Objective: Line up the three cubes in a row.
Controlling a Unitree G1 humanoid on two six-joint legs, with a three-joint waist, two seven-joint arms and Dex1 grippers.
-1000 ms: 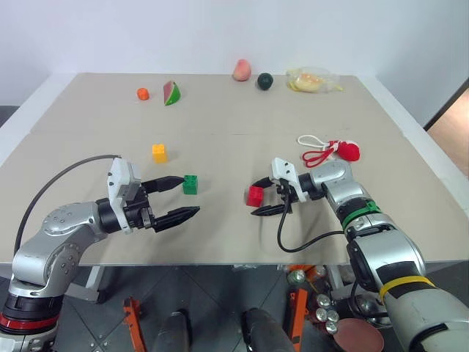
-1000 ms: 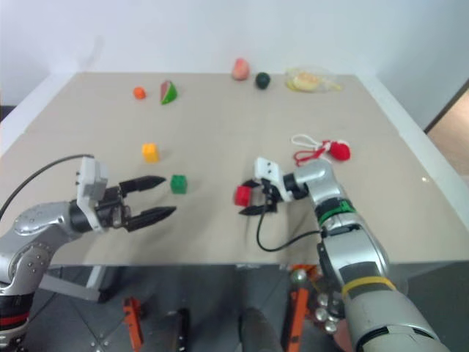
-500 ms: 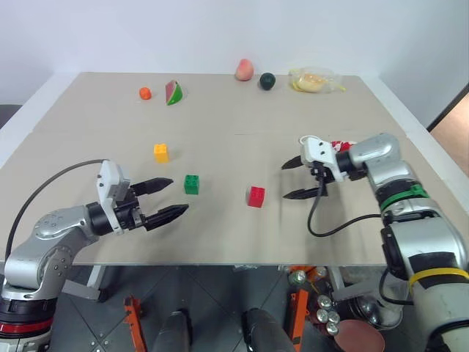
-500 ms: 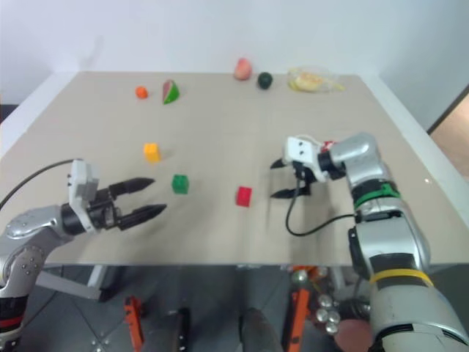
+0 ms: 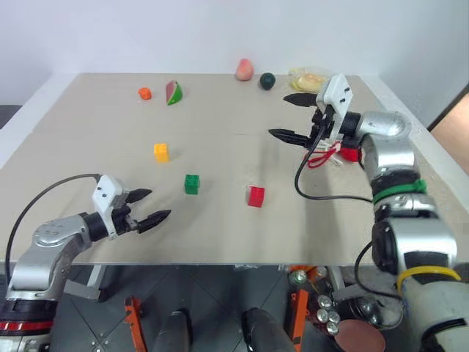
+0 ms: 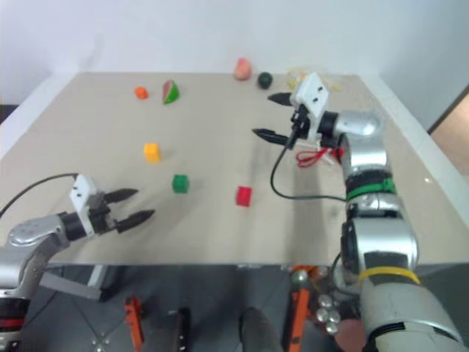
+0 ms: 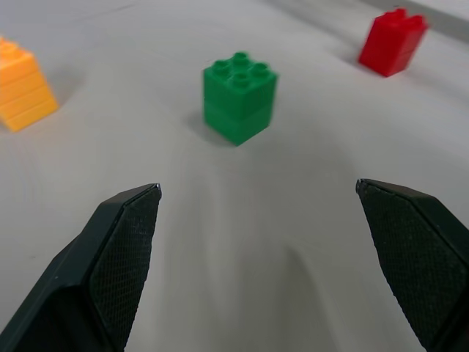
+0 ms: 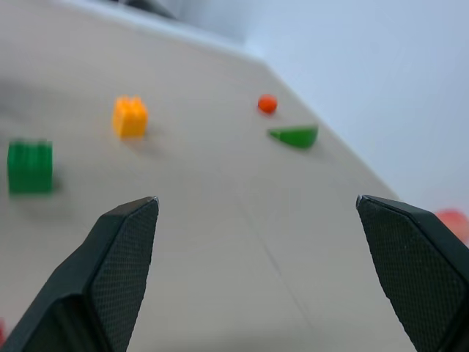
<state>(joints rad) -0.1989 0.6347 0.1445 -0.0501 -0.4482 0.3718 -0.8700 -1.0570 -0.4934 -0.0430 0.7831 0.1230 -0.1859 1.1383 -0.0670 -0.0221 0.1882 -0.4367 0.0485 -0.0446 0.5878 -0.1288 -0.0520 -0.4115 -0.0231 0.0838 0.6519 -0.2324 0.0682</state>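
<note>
So the three cubes sit on the table (image 5: 88, 117) in a slanting line: the yellow cube (image 5: 160, 152) farthest back and to my left, the green cube (image 5: 192, 183) nearer and to its right, the red cube (image 5: 256, 196) nearer again and further right. They stand apart from one another, none touching, with the gap from green to red wider than from yellow to green. I judge the row roughly formed but not tidy; red looks a little off the line the other two make, so some nudging or closing of gaps may be left.

My left gripper (image 5: 148, 207) hovers low near the front edge with its fingers spread and nothing between them, pointing toward the green cube. My right gripper (image 5: 291, 116) is raised above the table's right side, fingers wide apart and empty, above the red-and-white toy with cord (image 5: 333, 152).

At the back edge lie a small orange ball (image 5: 144, 93), a watermelon slice (image 5: 172, 92), a peach (image 5: 243, 70) and a dark round fruit (image 5: 267, 81). One container shows: a clear bag (image 5: 311, 79) holding something yellowish that I cannot identify.
</note>
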